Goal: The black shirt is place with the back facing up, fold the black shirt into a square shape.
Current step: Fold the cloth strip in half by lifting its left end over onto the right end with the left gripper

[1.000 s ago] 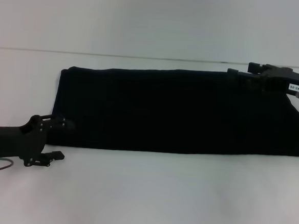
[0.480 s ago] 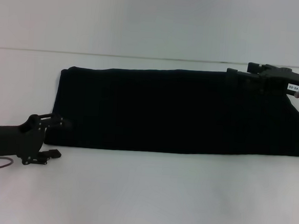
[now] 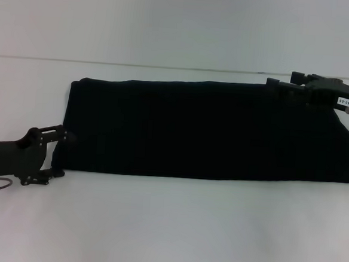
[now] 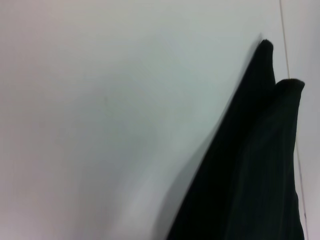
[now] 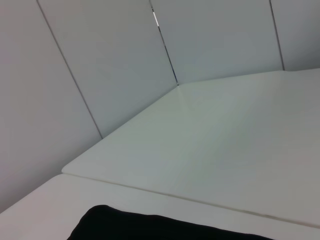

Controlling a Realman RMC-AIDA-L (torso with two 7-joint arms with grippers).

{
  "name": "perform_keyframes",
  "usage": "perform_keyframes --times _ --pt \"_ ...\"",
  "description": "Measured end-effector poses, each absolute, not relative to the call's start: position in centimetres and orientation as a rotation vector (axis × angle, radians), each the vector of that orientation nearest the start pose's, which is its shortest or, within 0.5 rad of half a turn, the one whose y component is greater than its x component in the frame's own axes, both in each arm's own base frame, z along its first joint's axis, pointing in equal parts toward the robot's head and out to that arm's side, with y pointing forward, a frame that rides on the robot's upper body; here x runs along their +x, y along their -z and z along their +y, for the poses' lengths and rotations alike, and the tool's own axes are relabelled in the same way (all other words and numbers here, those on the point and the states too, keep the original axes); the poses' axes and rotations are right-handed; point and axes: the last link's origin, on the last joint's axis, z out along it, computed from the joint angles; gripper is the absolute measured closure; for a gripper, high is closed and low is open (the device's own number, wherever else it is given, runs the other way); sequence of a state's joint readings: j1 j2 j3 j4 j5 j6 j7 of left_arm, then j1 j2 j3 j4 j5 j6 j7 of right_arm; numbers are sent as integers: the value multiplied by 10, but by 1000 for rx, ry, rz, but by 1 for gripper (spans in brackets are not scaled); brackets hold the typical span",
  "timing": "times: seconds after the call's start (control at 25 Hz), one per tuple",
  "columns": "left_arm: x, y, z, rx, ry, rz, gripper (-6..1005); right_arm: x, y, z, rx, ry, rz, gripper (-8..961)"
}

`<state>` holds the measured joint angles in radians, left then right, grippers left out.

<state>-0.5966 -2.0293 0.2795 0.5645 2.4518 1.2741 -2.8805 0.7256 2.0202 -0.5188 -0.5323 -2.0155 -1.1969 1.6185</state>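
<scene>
1. The large plain black soft-fabric shirt [image 3: 210,130] lies flat on the white table [image 3: 168,226], folded into a long band across the middle of the head view.
2. Its long axis runs left to right in the frame. One narrow end sits at centre left and the other runs off the right edge.
3. The band's upper edge slopes slightly, higher toward the right. Its lower edge is almost level.
4. The left gripper [image 3: 62,154] is at the lower left of the head view, at the shirt's near left corner. Its two dark fingers [image 3: 50,131] stand apart, one above the corner and one below it. They seem to hold no cloth, though black on black makes contact hard to judge.
5. The left wrist view shows two rounded cloth corners [image 4: 289,85] side by side toward its upper right, with bare table beside them.
6. The right gripper [image 3: 286,80] is at the upper right of the head view, at the shirt's far edge. It is open, but I cannot tell whether it touches the fabric.
7. The right wrist view shows a dark edge of the shirt [image 5: 150,227] along the bottom of its frame. Table and pale wall panels [image 5: 110,65] lie beyond.
</scene>
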Motion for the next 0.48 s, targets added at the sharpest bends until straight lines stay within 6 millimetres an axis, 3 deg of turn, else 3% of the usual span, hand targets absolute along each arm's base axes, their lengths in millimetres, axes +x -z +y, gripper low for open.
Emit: perform_keyframes --times 0.48 --pt "-341 -31 358 1606 -891 2908 126 250 -31 419 -2326 -721 933 24"
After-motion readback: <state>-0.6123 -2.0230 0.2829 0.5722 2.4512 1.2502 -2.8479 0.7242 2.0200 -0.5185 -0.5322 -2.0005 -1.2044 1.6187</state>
